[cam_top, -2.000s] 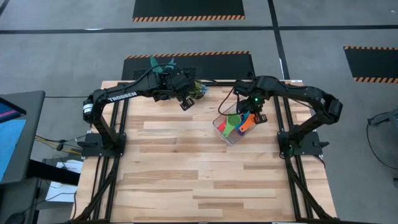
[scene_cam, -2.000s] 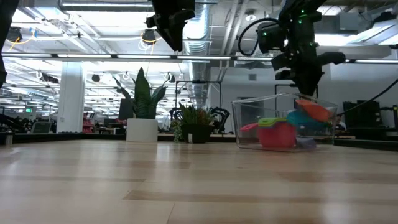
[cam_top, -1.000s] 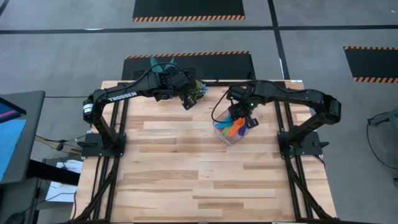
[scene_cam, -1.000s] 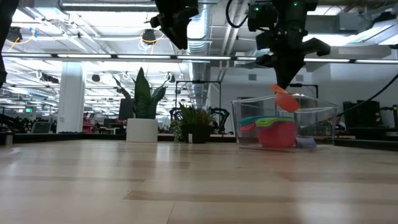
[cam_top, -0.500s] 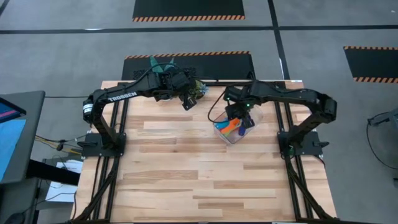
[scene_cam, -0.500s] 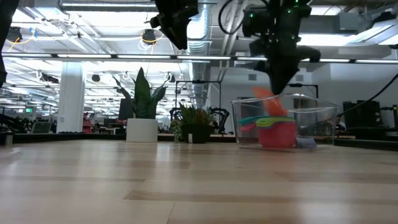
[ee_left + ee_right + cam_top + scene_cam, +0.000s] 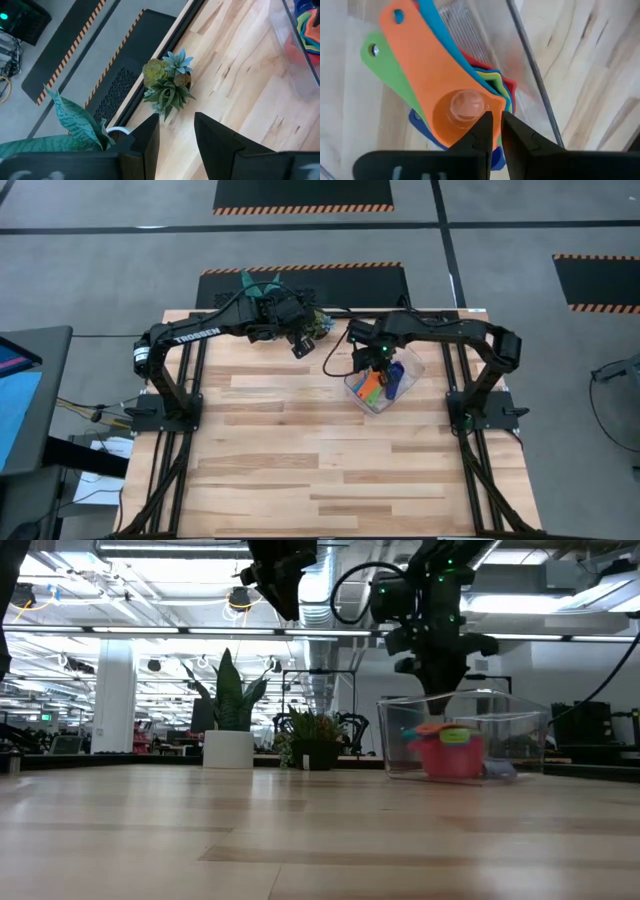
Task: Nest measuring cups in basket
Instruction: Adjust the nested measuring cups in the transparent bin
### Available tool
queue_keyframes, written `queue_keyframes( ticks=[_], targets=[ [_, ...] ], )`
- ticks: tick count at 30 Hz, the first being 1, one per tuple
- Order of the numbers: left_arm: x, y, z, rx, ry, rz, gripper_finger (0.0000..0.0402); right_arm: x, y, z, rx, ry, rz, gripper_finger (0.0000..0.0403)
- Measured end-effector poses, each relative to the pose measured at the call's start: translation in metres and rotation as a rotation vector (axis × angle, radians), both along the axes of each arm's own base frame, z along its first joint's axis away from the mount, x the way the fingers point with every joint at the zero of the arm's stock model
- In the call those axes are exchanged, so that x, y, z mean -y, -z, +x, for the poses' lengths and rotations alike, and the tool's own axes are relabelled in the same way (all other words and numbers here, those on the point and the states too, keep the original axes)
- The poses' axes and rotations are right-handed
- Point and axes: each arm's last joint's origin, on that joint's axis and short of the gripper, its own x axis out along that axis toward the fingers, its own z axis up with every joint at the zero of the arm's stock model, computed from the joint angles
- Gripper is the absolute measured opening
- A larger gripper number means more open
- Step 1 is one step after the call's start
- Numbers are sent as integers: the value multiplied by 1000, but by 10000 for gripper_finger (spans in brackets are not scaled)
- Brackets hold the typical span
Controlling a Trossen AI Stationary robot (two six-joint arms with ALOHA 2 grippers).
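The clear basket (image 7: 377,385) (image 7: 465,735) stands on the table's far right part. Inside it is a nested stack of measuring cups: red (image 7: 450,755), yellow, green (image 7: 387,67) and blue, with the orange cup (image 7: 435,85) on top. A dark blue cup (image 7: 393,378) lies beside the stack in the basket. My right gripper (image 7: 496,122) (image 7: 371,365) reaches down into the basket and is slightly open at the orange cup. My left gripper (image 7: 176,131) (image 7: 300,345) hangs open, raised near the far edge above the small plants. My right gripper has let go of the orange cup's bowl rim (image 7: 492,106), on the side away from its handle, one finger inside the bowl and one outside. The fingers come from above, pointing down. The cup's bowl sits in the stack, and its handle (image 7: 407,37) lies over the green and blue handles.
A small succulent (image 7: 167,82) (image 7: 320,323) and a tall-leaved plant in a white pot (image 7: 232,730) stand at the table's far edge, left of the basket. The wooden table (image 7: 300,460) stretches bare toward its near edge.
My right gripper has carried the orange cup toward the table's left and down, from above the basket's rim onto the nested stack. It has opened a little, letting go of the cup. The cup, tilted in the air a second ago, now lies level in the stack.
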Motion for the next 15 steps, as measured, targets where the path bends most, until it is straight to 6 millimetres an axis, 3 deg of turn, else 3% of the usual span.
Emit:
queue_keyframes(
  ticks=[8,15],
  targets=[
    [0,0,0,1,1,-1,113,1,-18,-3,-41,65,20,61],
    [1,3,-4,-43,-7,-21,113,12,-31,-50,-106,245,114,61]
  ],
)
